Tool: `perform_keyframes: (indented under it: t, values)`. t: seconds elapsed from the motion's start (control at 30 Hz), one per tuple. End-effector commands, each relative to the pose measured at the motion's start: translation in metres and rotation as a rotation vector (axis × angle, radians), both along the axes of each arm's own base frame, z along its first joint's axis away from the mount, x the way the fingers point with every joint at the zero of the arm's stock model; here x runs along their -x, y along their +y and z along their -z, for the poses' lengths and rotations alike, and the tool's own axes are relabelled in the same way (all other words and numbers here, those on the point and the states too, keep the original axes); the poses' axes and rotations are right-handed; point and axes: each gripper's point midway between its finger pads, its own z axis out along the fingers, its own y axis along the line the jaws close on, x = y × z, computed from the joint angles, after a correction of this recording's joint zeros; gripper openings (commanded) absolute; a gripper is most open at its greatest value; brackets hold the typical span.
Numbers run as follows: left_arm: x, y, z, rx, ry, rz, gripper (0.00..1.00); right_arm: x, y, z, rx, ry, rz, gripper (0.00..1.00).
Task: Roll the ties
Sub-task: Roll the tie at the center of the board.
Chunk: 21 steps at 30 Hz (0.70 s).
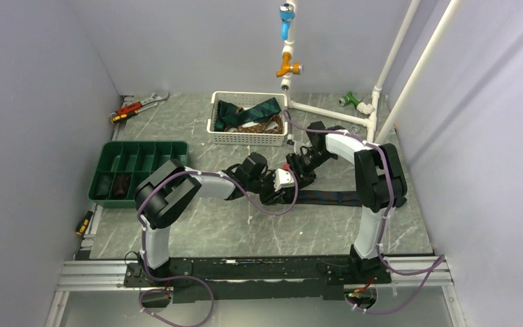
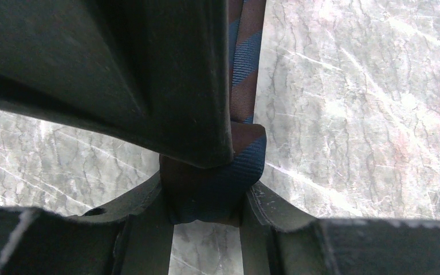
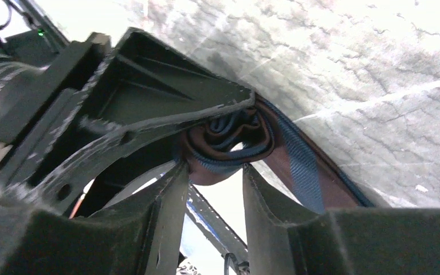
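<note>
The navy and brown striped tie (image 2: 223,183) is partly rolled at the middle of the worktop (image 1: 211,225). Its unrolled length lies flat, running toward the right arm's side. The left fingers (image 2: 143,240) stand partly open and clamp the roll between them. The right fingers (image 3: 160,229) flank the roll's lower edge from the opposite side; whether they pinch it I cannot tell. More ties (image 1: 245,112) lie in the white basket (image 1: 245,139) behind.
</note>
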Motion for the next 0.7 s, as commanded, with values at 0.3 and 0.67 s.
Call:
perform_keyframes:
  t: [0.3,0.67]
  values:
    - [0.023,0.064,0.082,-0.318,0.124,-0.076,0.31,-0.01,-0.007,0.039,0.032,0.03,0.021,0.42]
    - [0.022,0.06,0.081,-0.312,0.13,-0.075,0.31,-0.002,-0.017,0.05,0.098,0.05,0.01,0.1]
